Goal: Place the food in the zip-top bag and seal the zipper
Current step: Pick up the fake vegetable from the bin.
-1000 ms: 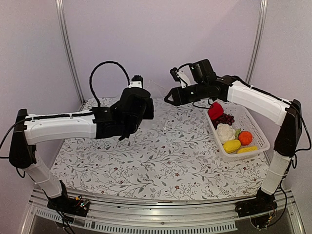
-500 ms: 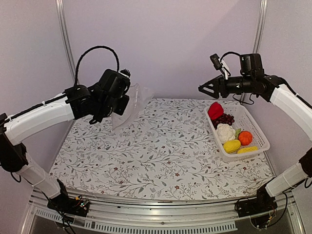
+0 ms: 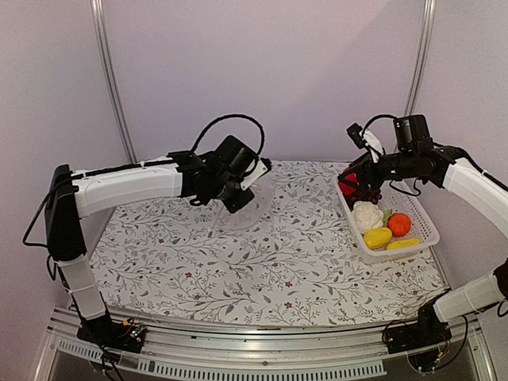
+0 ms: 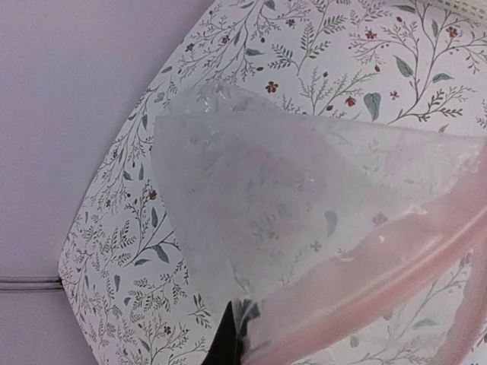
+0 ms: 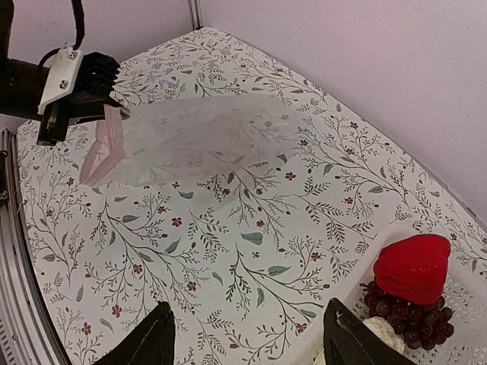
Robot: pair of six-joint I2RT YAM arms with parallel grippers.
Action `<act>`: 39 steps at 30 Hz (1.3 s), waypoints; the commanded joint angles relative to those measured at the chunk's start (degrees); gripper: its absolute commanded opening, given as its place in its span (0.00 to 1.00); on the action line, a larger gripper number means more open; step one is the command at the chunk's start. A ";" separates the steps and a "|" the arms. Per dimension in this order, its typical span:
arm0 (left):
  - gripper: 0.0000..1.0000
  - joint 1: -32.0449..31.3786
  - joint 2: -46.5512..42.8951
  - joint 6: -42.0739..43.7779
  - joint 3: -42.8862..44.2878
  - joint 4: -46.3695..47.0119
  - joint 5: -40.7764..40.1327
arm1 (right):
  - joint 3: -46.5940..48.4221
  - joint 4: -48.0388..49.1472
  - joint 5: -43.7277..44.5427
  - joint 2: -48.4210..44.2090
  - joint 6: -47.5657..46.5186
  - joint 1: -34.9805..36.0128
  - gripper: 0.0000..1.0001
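Your left gripper (image 3: 236,198) is clamped shut on the zip-top bag (image 5: 198,137), pinching it at the pink-tinted edge that is probably the zipper (image 5: 105,148). In the top view that puts the bag left of centre. Its clear body trails away from the fingers and looks to rest on the floral table (image 3: 278,262). In the left wrist view the plastic fills most of the frame. Holding it by the mouth makes sense, because the opening is kept where you can find it and the soft plastic cannot slide off. From these views you cannot tell whether the mouth is open. None of the food is in the bag yet. It all sits in the white basket (image 3: 421,208) at the right of the top view, well apart from the bag. Your right gripper (image 5: 249,308) has its fingers spread apart with nothing between them, and it hangs over the far end of that basket. In the right wrist view the red pepper (image 5: 415,266) lies at the lower right on the grape bunch (image 5: 396,308), with a bit of cauliflower (image 5: 377,327) at the frame's bottom edge. The pepper sits on top and unobstructed, so it looks like the natural first pick.
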 commanded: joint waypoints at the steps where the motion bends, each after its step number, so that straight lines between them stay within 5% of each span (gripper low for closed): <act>1: 0.00 0.17 0.36 1.01 -1.79 4.50 9.82 | -3.14 -1.58 1.77 -1.82 -3.34 -0.74 0.65; 18: 0.00 0.81 -6.84 -12.58 -11.14 17.12 24.79 | -0.95 -3.33 2.93 7.54 1.61 -13.64 0.62; 28: 0.00 -0.74 -6.38 -16.72 -11.89 18.18 26.45 | 12.13 -3.73 0.65 22.20 10.07 -17.19 0.81; 39: 0.00 -1.47 -6.87 -16.46 -12.70 19.06 26.45 | 20.29 -5.10 -6.13 34.84 15.05 -19.40 0.86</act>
